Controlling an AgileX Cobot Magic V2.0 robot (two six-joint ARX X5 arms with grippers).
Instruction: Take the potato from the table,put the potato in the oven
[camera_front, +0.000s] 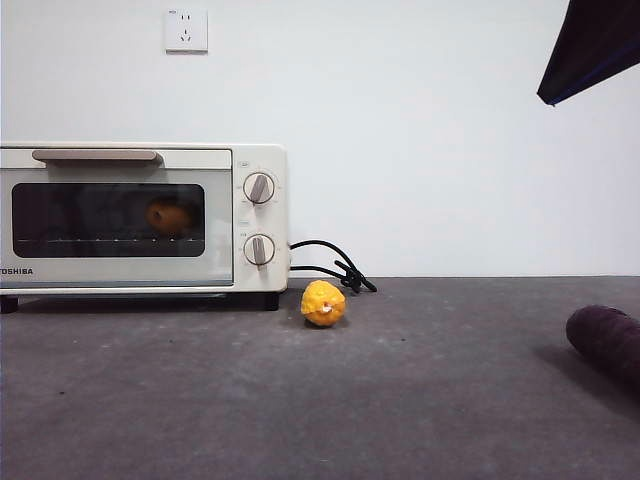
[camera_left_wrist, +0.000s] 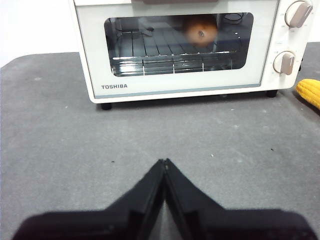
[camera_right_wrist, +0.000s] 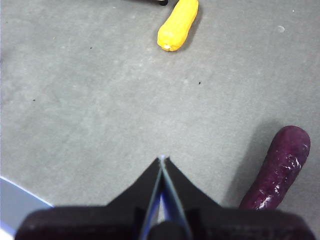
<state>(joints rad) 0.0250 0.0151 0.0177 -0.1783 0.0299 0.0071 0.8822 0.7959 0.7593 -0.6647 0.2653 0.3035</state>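
- The oven (camera_front: 140, 218), a cream-white Toshiba toaster oven, stands at the far left of the bench (camera_front: 300, 400), its dark glass door shut and its bar handle (camera_front: 97, 156) along the top.
- The potato (camera_front: 169, 216) already lies inside, on the wire rack (camera_left_wrist: 170, 57) behind the glass, toward the right side of the chamber; the left wrist view shows it there as a round orange-brown lump.
- Two grey knobs (camera_front: 259, 188) sit on the oven's right panel, and a black cord (camera_front: 335, 268) trails from its right side along the bench.
- The left tool (camera_left_wrist: 164, 167) hangs over bare bench in front of the oven door, clear of it, its jaws pressed together and holding nothing.
- A yellow corn cob (camera_front: 323, 303) lies just right of the oven's near corner, pointing toward the front camera so that it looks like a ball there.
- The right tool (camera_right_wrist: 162, 162) hovers over the open bench to the right, jaws together and empty; in the front view an arm shows only as a dark tip in the top right corner.
- A purple sweet potato (camera_front: 606, 342) lies at the far right edge, near the right tool.
- Judged from this, the placing step looks finished: potato in, door closed, both tools clear. Nothing more seems called for beyond drawing the arms back to rest without nudging the cob or the purple root.
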